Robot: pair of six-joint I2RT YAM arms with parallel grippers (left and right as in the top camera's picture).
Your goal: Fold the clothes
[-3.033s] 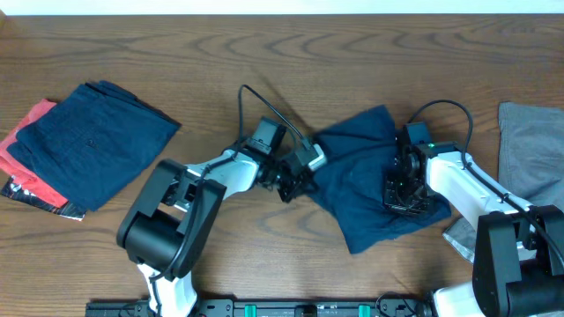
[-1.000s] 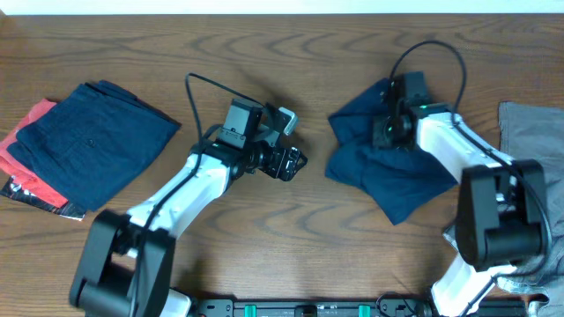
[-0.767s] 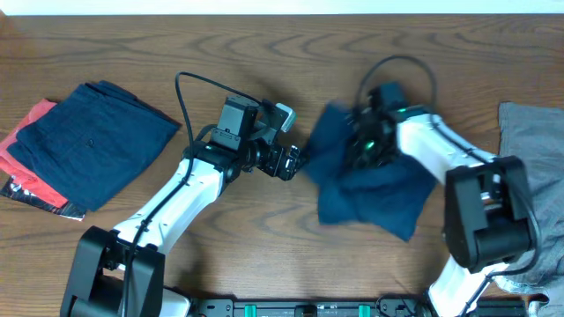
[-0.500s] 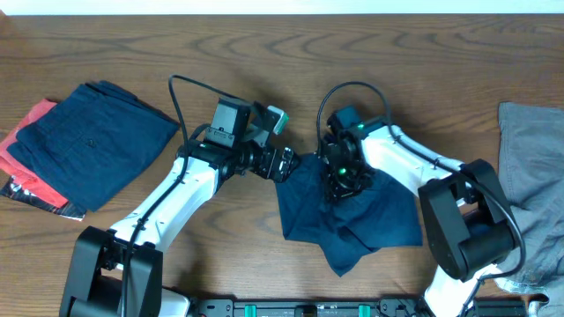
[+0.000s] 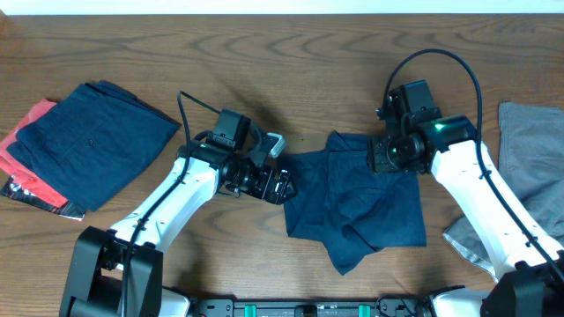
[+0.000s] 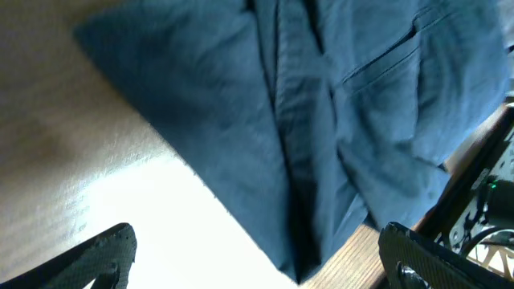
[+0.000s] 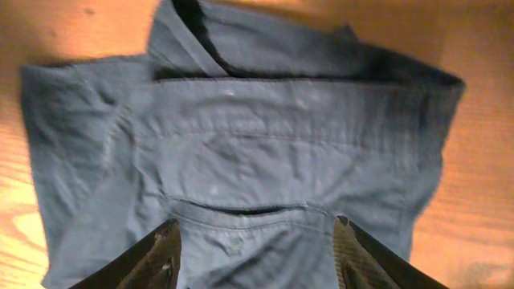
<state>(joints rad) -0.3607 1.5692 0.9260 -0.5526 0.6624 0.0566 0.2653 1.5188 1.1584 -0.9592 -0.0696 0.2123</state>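
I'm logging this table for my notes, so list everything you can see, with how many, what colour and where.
loose garment: one, navy, crumpled at the table's centre, between the arms
folded garment: one, navy, left side, on the red one
red garment: one, red, left edge
grey garment: one, light grey, right edge
table: one, brown wood
left gripper: one, black, open, at the loose garment's left edge
right gripper: one, black, open, over its top edge

Right of the navy shorts [image 5: 361, 207], the grey garment [image 5: 533, 150] ran off the edge. Left of them, a folded navy stack [image 5: 92, 141] hid most of the red garment [image 5: 22, 132].
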